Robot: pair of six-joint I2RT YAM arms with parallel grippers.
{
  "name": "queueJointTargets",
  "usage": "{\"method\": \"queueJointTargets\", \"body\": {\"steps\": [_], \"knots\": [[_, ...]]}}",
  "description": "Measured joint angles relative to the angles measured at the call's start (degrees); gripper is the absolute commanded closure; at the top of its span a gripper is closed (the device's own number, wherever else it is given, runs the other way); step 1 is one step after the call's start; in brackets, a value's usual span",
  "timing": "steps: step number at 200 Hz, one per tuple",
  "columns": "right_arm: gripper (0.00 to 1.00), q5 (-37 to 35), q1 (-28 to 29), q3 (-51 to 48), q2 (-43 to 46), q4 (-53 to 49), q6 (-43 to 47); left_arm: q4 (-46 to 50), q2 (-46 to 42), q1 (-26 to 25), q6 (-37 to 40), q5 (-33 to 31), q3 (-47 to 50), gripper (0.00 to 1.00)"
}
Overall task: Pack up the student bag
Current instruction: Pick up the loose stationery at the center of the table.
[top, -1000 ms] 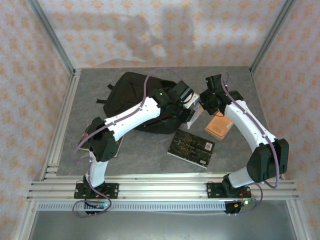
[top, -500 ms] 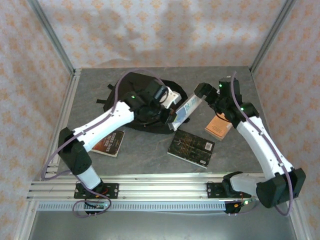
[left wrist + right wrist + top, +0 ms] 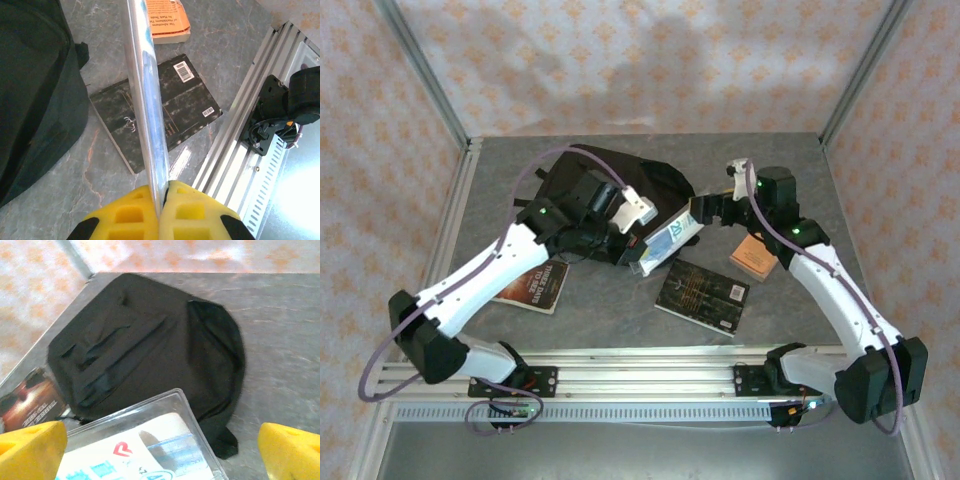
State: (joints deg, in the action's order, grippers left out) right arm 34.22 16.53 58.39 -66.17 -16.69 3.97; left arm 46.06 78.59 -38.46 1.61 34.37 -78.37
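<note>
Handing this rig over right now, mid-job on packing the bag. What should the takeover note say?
The left gripper is shut on the edge of the clear plastic case, which is raised above the table beside the backpack.
The right gripper is open, its jaws wide with the case's other end between them.
The backpack lies flat at the far middle of the table, and its open mouth shows at the right end.
The black book, orange book and dark red book lie on the table outside it.
Done: the case is picked up.
Left: put the case and books in the backpack.
</note>
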Motion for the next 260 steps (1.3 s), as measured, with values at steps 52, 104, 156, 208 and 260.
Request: {"method": "queueJointTargets", "body": {"steps": [52,104,156,208,260], "knots": [[0.03,7.61,-0.61,0.37,-3.43,0.85,2.45,-1.53,-3.23,1.84,-0.28,0.44,3.10,1.00],[0.04,3.69,-3.87,-2.78,-3.23,12.87,-11.98,-11.80,-4.48,4.48,-10.82,5.64,7.82,1.00],[0.02,9.40,-8.57,-1.18,-5.01,15.65,-23.74,-18.01,-5.64,4.94,-16.70,14.05,8.39,1.00],[0.16,23.61,-10.95,1.11,-10.86,21.64,-34.18,-20.24,-6.62,8.87,-19.69,19.26,10.69,1.00],[0.35,32.61,-10.03,1.11,-13.99,28.35,-42.84,-23.21,-6.58,10.43,-22.80,22.21,12.52,1.00]]}}
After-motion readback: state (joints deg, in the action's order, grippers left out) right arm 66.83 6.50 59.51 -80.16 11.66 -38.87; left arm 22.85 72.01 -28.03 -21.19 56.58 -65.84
